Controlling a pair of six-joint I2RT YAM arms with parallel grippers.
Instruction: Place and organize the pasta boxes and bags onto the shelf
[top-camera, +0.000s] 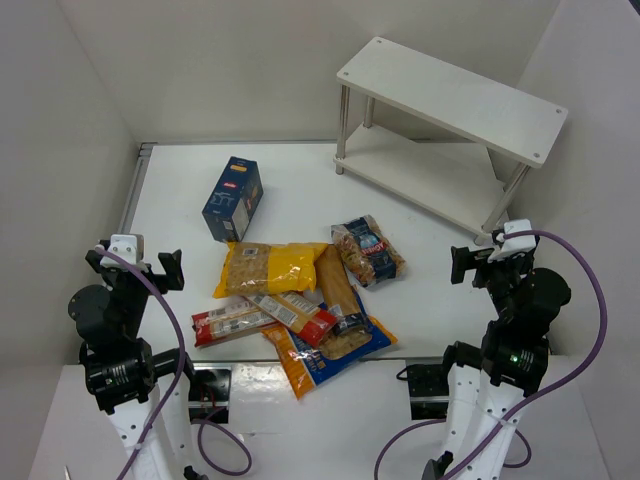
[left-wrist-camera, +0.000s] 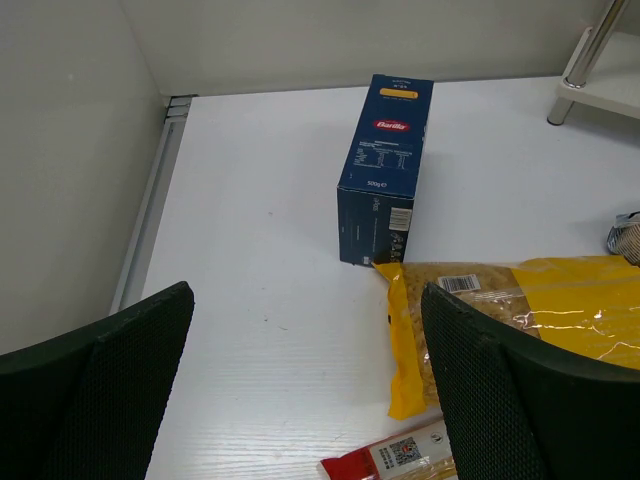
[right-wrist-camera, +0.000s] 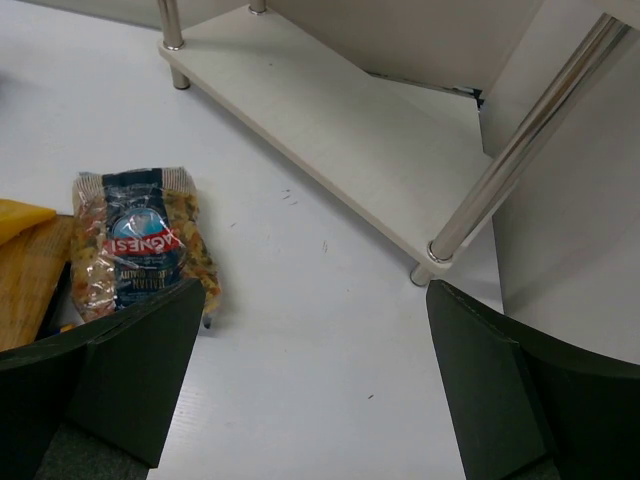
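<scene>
The white bench (top-camera: 420, 290) carries everything. The white two-tier shelf (top-camera: 450, 95) on silver legs stands at its 1 o'clock corner, turned at an angle to the walls.

Well apart from the shelf, a heap of packs lies near the bench's 6 o'clock edge. The large yellow bag (top-camera: 270, 267) sits at the heap's 11 o'clock. The orange-and-blue bag (top-camera: 320, 362) lies at its 5 o'clock, partly under other packs. The dark blue carton (top-camera: 232, 198) lies on its side at 11 o'clock from the heap, its near end just at the yellow bag's corner. Two red-and-white spaghetti packs (top-camera: 232, 322) cross the heap's 8 o'clock side, overlapping the yellow bag's lower edge. The small blue-labelled bag (top-camera: 368, 250) lies at the heap's 2 o'clock, between the heap and the shelf, touching neither tier.

The left hand (top-camera: 137, 265) hangs at the bench's 8 o'clock, fingers (left-wrist-camera: 100, 390) spread and released, with bare bench between them and the carton ahead. The right hand (top-camera: 490, 262) hangs at 4 o'clock beside a shelf leg, likewise released, grasping nothing.
</scene>
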